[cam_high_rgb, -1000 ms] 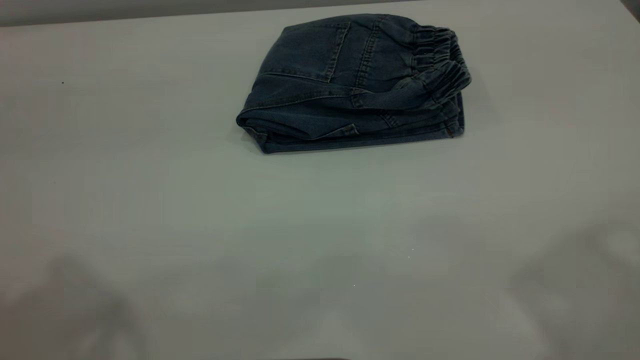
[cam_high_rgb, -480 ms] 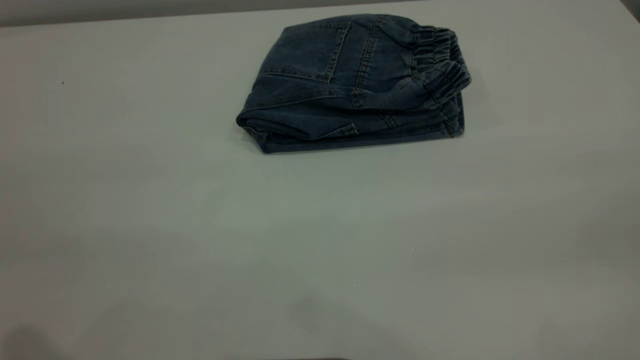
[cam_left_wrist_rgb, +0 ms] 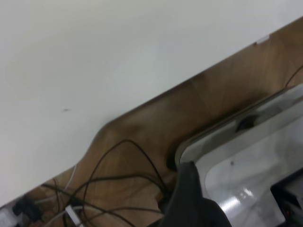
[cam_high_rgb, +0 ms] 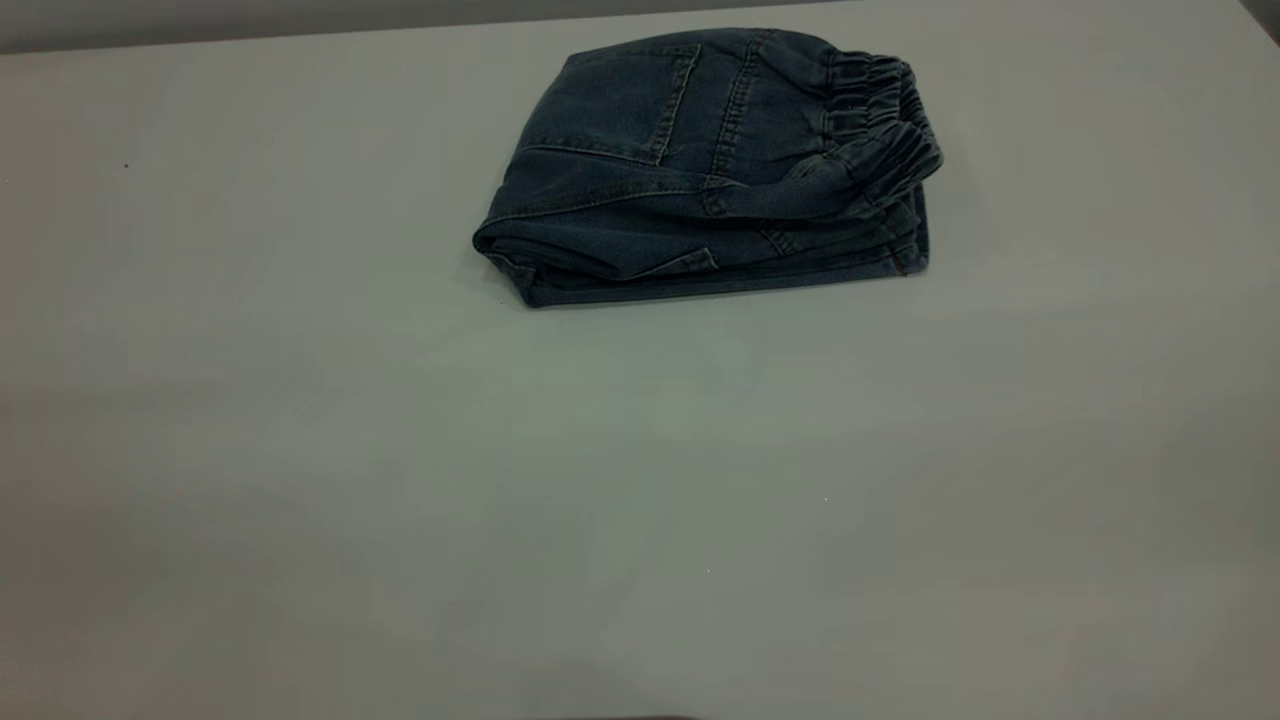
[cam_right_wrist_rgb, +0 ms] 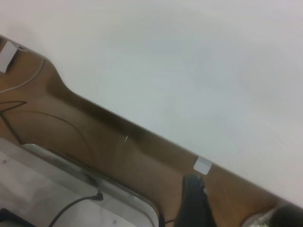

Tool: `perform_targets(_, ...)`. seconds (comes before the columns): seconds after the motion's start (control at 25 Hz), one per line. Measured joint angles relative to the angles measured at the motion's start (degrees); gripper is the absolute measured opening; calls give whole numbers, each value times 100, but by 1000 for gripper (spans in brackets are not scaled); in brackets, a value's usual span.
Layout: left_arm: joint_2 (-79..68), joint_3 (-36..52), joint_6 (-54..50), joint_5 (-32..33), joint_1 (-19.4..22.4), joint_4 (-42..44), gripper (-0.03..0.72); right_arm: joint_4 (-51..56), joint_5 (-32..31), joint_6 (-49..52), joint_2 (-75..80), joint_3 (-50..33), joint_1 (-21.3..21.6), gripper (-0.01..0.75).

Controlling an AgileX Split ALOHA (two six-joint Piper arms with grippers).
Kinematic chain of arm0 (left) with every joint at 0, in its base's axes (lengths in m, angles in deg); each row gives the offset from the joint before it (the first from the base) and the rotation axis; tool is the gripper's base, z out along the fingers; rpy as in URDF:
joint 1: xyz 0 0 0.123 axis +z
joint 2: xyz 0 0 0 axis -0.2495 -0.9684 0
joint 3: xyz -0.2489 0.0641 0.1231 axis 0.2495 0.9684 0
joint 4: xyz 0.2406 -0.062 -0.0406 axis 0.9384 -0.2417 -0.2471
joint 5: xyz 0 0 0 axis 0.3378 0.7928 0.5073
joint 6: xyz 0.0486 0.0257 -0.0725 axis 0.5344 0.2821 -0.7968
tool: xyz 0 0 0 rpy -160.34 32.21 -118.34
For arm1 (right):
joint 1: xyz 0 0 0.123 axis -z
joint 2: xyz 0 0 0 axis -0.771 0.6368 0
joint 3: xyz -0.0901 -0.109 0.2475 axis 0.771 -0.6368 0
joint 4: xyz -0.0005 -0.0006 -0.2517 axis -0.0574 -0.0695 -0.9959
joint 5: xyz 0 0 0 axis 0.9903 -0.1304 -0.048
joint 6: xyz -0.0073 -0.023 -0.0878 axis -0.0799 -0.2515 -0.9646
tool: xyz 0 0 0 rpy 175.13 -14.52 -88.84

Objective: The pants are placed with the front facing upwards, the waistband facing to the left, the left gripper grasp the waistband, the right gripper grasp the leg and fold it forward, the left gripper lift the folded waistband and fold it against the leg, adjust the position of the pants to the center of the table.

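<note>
You had table (cam_high_rgb: 300, 450) as large pale grey flat top. Only pants (cam_high_rgb: 700, 170) lay directly on it, folded in compact bundle, toward far edge, a little right of middle. Waistband (cam_high_rgb: 885, 130) faced right, back pocket (cam_high_rgb: 615, 105) was on top. Table edge (cam_left_wrist_rgb: 142, 101) ended over wooden floor (cam_left_wrist_rgb: 199, 113).

Black cables (cam_left_wrist_rgb: 118, 179) on wooden floor (cam_left_wrist_rgb: 213, 104).
</note>
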Motion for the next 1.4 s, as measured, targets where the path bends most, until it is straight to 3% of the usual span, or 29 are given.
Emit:
perform_targets(0.64, 1068, 0, -9, 54, 17, -7, 537, 23, 5, 13, -313, 0, 57, 435)
perform_targets(0.76, 1336, 0, -9, 72, 293, -20, 537, 94, -6, 13, -792, 0, 482, 435)
perform_targets(1.08, 2057, 0, -9, 100, 1601, -20, 537, 135, -58, 13, -2196, 0, 1772, 435)
perform_targets(1.2, 2400, 0, -9, 116, 1873, -20, 537, 141, -91, 13, -2475, 0, 2007, 435)
perform_targets(1.4, 3046, 0, -9, 154, 1934, -20, 537, 151, -97, 13, -2481, 0, 2087, 435)
